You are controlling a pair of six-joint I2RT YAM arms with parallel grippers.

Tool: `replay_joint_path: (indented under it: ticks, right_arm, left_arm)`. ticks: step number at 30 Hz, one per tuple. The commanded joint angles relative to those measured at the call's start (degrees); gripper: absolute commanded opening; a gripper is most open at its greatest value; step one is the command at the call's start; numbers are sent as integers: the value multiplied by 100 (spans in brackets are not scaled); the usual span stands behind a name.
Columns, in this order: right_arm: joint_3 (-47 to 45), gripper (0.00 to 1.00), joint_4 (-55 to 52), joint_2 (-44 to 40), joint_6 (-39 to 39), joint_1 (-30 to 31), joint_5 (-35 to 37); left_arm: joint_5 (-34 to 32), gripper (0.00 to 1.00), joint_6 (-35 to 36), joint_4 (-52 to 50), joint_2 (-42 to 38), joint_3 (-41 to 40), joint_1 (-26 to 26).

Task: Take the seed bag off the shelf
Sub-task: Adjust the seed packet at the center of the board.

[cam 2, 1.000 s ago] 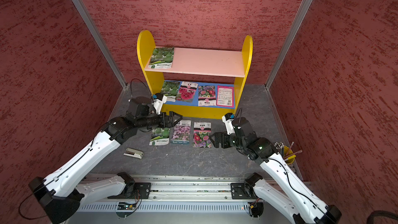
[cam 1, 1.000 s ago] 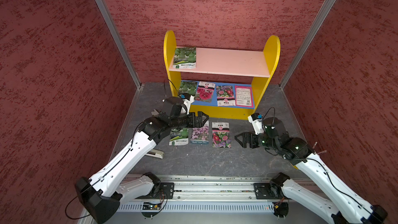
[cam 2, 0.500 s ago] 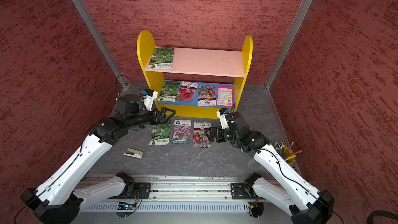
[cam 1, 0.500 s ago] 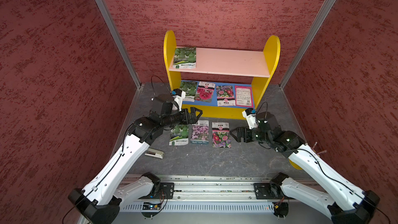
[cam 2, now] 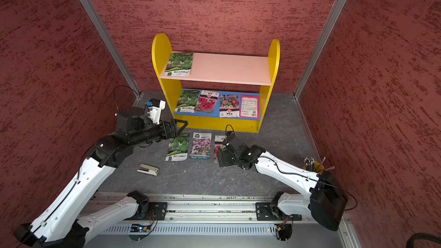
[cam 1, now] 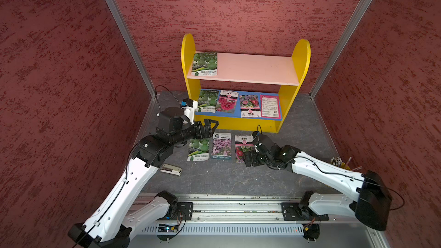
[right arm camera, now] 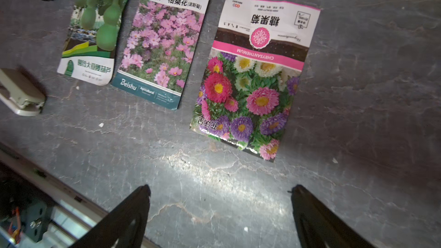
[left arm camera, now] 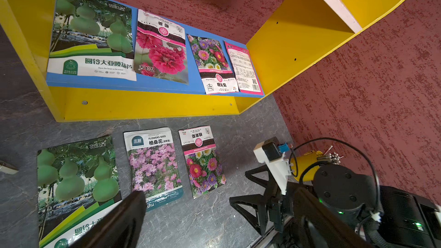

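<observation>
Five seed bags lie on the shelf (cam 1: 301, 53) in both top views. An upper gourd bag (cam 1: 204, 64) sits flat at the left end of the pink upper board (cam 1: 253, 67). Four more lie side by side on the blue lower board (cam 1: 224, 115), leftmost the lower gourd bag (cam 1: 207, 101), with a hollyhock bag (cam 1: 226, 101) next to it. Three other packets lie in a row on the table in front.

The left gripper (cam 1: 213, 128) hangs empty with its jaws spread, just before the shelf's left front corner, pointing along the front rather than into it. The right gripper (cam 1: 248, 159) is also wide open and holds nothing. It is low over the table chrysanthemum packet (cam 1: 241, 149), apart from the shelf.

In the left wrist view the lower gourd bag (left arm camera: 90, 39) runs front to back — its long axis points into the shelf, its printed short edge at the board's front lip. The hollyhock bag (left arm camera: 162, 48) touches or slightly overlaps its side; I cannot tell which. Both left fingers show.

In the right wrist view both fingers (right arm camera: 133, 211) stand far apart above bare table, facing the table chrysanthemum packet (right arm camera: 255, 79). No shelf bag is in view.

The left arm looks clearly nearer, so the lower gourd bag seems the likely pick. It lies toward the back wall from the jaws, which would need to swing round to meet its short front edge.
</observation>
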Motion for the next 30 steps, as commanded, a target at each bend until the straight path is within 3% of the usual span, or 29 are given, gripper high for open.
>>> replay_joint_path:
  ticks: [1, 11, 30]
  right_arm:
    - [102, 96, 374, 391, 91, 159, 580]
    - [297, 94, 604, 1429, 115, 348, 940]
    - [683, 88, 771, 2236, -330, 343, 957]
  left_arm:
    - [-44, 100, 47, -52, -94, -190, 54]
    - [-81, 100, 2, 1, -216, -447, 75]
    - [-5, 100, 47, 89, -195, -636, 246]
